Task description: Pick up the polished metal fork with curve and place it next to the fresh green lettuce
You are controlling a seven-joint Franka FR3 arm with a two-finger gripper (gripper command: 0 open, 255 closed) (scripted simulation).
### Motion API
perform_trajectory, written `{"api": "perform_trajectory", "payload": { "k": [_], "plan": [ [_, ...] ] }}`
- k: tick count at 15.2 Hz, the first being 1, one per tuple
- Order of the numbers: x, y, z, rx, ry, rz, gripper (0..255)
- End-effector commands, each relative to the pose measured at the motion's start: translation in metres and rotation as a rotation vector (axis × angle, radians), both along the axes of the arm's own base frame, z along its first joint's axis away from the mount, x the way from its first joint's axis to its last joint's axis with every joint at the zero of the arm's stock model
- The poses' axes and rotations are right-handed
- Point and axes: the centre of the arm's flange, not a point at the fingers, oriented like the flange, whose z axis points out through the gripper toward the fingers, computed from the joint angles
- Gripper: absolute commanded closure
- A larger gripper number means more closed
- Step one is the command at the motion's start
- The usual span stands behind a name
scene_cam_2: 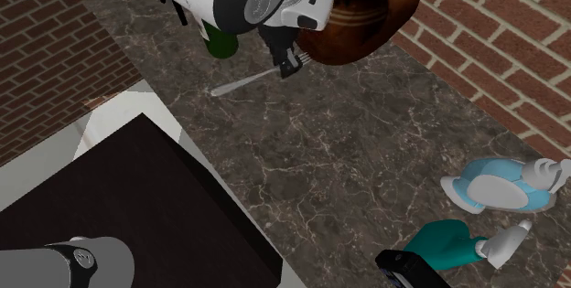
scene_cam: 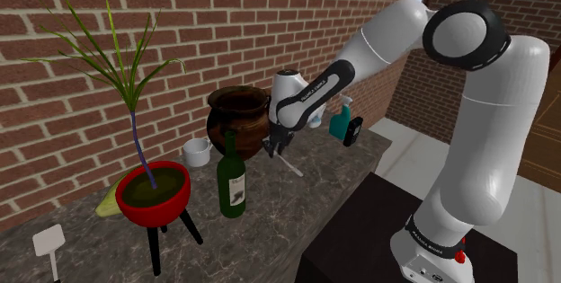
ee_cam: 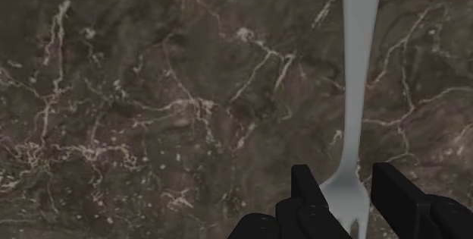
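Grey fork (ee_cam: 350,108) clasped in black tool (ee_cam: 346,175), white label (scene_cam: 235,186) on bottle (scene_cam: 229,157) unreadable

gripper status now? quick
The all-black two-finger gripper: closed, holding the slim grey metal fork by its pronged end, handle pointing away over the dark veined stone counter.

Dark marbled counter (scene_cam: 333,175): green bottle (scene_cam: 232,182) near, brown pot (scene_cam: 235,119) just behind it, teal sprayer (scene_cam: 340,121) far toward the shoulder view's right
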Motion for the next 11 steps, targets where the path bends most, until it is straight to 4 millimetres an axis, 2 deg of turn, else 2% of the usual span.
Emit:
{"api": "perform_trajectory", "payload": {
  "k": [1, 11],
  "plan": [
    [0.002, -0.001, 0.011, 0.0, 0.0, 0.0, 255],
    [0.002, -0.001, 0.063, 0.0, 0.0, 0.0, 255]
  ]
}}
